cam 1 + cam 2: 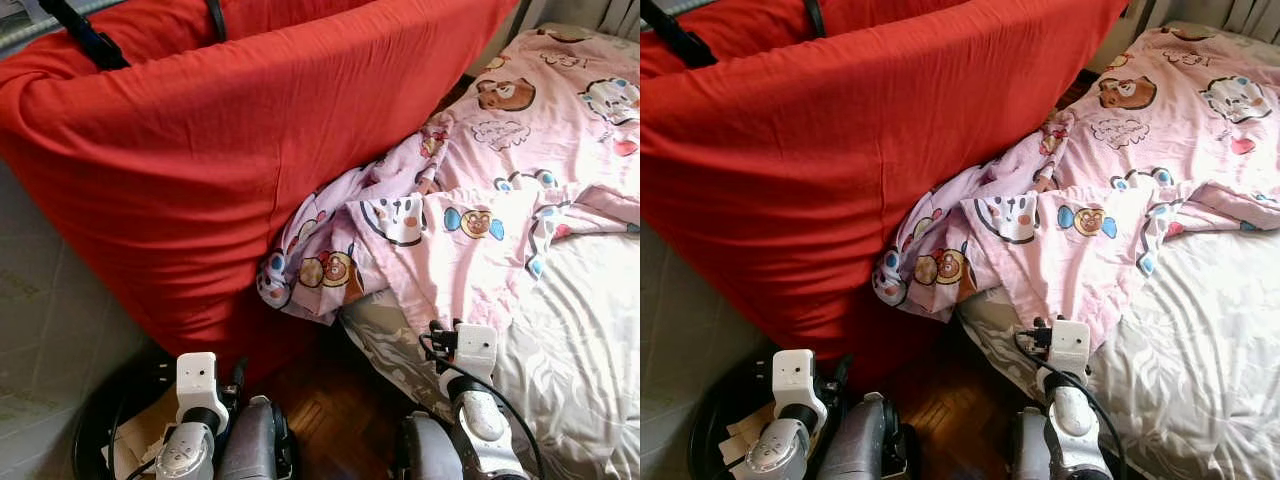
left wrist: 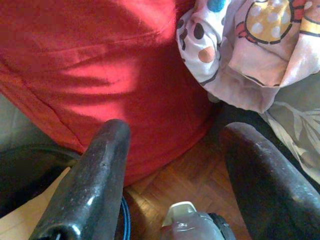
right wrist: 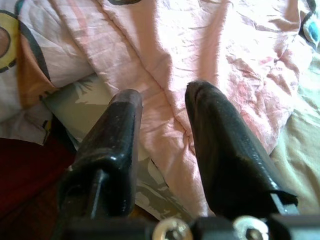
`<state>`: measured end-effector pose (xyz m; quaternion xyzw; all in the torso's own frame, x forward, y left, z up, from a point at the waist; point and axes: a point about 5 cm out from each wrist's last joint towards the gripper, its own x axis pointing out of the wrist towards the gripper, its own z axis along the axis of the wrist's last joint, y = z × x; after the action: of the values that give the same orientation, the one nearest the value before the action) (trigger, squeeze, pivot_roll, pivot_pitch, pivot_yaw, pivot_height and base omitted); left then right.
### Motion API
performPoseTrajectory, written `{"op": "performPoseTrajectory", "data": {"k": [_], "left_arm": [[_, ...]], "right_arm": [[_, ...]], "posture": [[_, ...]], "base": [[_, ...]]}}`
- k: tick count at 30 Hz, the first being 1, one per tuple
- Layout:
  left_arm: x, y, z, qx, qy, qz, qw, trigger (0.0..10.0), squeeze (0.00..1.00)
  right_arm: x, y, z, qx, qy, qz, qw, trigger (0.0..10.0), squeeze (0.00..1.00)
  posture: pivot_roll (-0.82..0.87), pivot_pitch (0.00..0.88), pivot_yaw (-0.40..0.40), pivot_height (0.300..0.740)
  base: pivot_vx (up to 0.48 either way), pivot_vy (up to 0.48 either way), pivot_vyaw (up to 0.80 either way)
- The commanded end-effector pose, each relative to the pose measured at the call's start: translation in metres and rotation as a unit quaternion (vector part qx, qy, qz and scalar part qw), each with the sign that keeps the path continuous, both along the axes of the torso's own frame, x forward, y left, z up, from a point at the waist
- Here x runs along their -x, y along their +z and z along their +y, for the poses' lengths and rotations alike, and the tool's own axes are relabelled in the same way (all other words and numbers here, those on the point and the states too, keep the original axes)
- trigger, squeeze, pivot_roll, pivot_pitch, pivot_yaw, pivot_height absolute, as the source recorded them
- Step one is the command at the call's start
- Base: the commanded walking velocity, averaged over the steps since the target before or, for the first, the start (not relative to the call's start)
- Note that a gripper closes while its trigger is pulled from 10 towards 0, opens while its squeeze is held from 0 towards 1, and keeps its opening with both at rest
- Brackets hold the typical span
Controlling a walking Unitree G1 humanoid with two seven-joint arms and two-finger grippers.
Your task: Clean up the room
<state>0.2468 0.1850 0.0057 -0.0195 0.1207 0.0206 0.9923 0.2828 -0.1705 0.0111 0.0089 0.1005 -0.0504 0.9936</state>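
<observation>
Two grippers, jaws released: right gripper (image 3: 162,107) nearer, just over pink cartoon blanket's (image 1: 470,220) hanging edge; left gripper (image 2: 175,150) before red bedding (image 1: 220,160).

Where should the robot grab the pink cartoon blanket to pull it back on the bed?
Probably the bunched corner of the pink blanket drooping off the bed's edge beside the red cushion. Its folds offer something to pinch, approached from the floor side with the open right gripper.

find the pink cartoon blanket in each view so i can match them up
Left eye view: pink cartoon blanket on the bed, right of centre.
Right eye view: centre-right.
Left wrist view: a corner.
Right wrist view: ahead of the fingers.
Shared landmark: red cover.
</observation>
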Motion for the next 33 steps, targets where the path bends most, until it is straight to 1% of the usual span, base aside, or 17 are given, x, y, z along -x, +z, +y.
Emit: {"op": "performPoseTrajectory", "data": {"k": [1, 3, 16, 33], "left_arm": [[0.0056, -0.0049, 0.0035, -0.005, 0.002, 0.016, 1.0, 10.0, 0.0], [0.0057, -0.0053, 0.0035, -0.006, 0.002, 0.017, 1.0, 10.0, 0.0], [0.007, -0.0074, 0.0038, -0.013, -0.002, 0.024, 1.0, 10.0, 0.0], [0.0069, -0.0073, 0.0047, -0.013, 0.001, 0.026, 1.0, 10.0, 0.0]], "right_arm": [[0.0055, -0.0072, 0.0012, -0.001, 0.0, 0.017, 1.0, 10.0, 0.0], [0.006, -0.0058, 0.0003, -0.005, -0.004, 0.007, 1.0, 10.0, 0.0], [0.0045, -0.0049, 0.0022, -0.002, 0.001, 0.007, 1.0, 10.0, 0.0], [0.0039, -0.0051, 0.002, -0.004, 0.001, 0.008, 1.0, 10.0, 0.0]], "posture": [[-0.06, 0.238, 0.064, 0.603], [-0.06, 0.237, 0.063, 0.603], [-0.05, 0.238, 0.061, 0.603], [-0.05, 0.237, 0.062, 0.603]], "base": [[0.0, 0.0, 0.0], [0.0, 0.0, 0.0], [0.0, 0.0, 0.0], [0.309, 0.0, 0.0]]}}
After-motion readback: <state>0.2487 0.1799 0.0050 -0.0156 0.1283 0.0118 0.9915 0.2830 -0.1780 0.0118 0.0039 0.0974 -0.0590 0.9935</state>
